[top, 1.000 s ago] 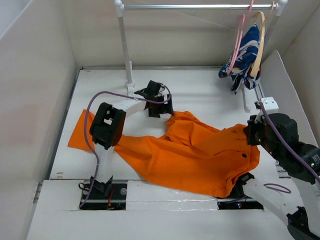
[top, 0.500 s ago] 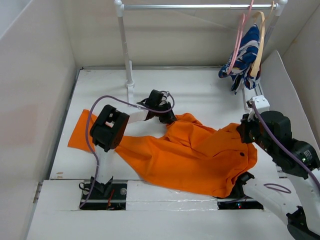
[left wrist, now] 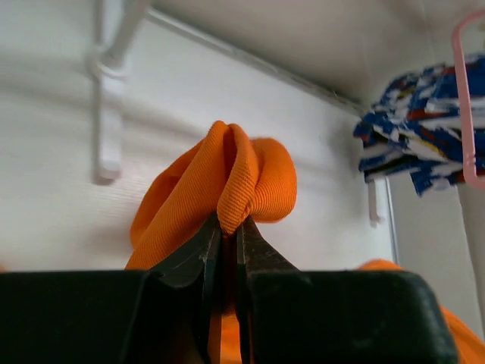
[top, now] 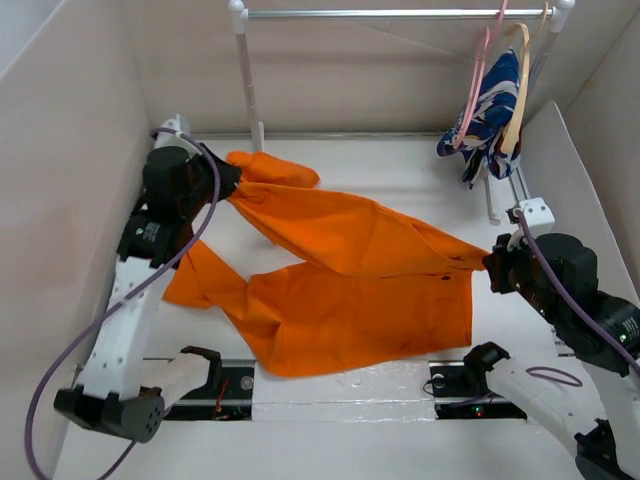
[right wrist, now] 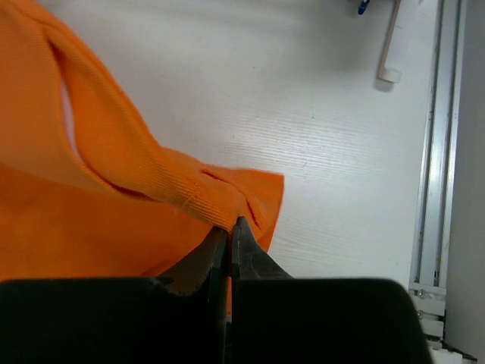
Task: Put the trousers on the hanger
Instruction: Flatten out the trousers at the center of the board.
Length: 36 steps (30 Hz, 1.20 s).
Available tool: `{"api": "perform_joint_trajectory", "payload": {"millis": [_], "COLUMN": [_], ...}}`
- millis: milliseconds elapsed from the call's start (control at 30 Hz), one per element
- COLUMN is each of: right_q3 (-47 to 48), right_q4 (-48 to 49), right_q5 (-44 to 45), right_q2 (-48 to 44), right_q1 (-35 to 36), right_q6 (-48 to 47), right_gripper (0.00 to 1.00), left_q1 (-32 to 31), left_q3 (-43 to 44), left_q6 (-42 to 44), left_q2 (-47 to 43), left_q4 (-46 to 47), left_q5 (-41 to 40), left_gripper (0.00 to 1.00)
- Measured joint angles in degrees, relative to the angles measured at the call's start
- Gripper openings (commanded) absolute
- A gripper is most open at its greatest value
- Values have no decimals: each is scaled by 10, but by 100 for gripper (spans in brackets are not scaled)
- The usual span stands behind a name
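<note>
Moved within the last second: the trousers (top: 340, 270), formerly bunched toward the near edge, now are held stretched above the table from left to right. The right gripper (top: 492, 268), by the right edge, is clamped on one end of the cloth. The left gripper (top: 222, 183) has swung to the far-left corner and is clamped on a ribbed fold. Judgement: the garment is spread ready for draping. The hanger (top: 478, 85) hangs from the rail (top: 370, 14) at the far-right corner, well apart from the trousers. Its hook is partly cut off at the frame edge.

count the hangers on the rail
2. A pink hanger and a tan hanger hang side by side at the right end of the rail, pink to the left. The patterned cloth there may hide another.
</note>
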Motion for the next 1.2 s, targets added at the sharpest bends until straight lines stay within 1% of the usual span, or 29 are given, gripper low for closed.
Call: {"api": "perform_joint_trajectory", "payload": {"millis": [67,200,233,300,433,567,667,700,767,833,933,1000,1067,1167,1200], "right_q3": [4,36,48,68,77,93,154,179,227,267,311,293,242,143,113], "right_q4": [-9,-36,-38,-39,-36,-42,-62,-70,-85,-95,-108,-99,-99,-98,-77], "right_q5": [8,16,13,9,6,2,-25,-37,-62,-98,-150,-165,-154,-95,-44], "right_q2": [-7,-21,-25,-30,-25,10,43,53,63,61,57,44,32,36,48], "right_q1": [0,0,0,1,1,0,-1,-3,-15,-30,-44,-47,-48,-46,-44], "right_q6": [5,15,19,23,27,27,31,33,36,37,35,35,35,34,31], "right_gripper": [0,0,0,0,0,0,0,0,0,0,0,0,0,0,0], "left_q1": [-5,-7,-12,-24,-27,-26,-28,-30,-31,-28,-26,-23,-16,-11,-11], "left_q3": [65,192,215,229,230,224,189,171,124,87,78,85,88,88,89], "left_q6": [18,52,56,64,86,103,110,109,109,108,110,116,125,138,141], "left_q2": [-27,-44,-45,-45,-31,57,125,134,130,99,34,-2,-18,-11,2], "left_q4": [-69,-176,-193,-212,-249,-245,-216,-210,-198,-190,-181,-171,-156,-144,-138], "left_q5": [-67,-185,-207,-230,-239,-245,-257,-262,-268,-269,-276,-291,-304,-312,-312], "left_gripper": [0,0,0,0,0,0,0,0,0,0,0,0,0,0,0]}}
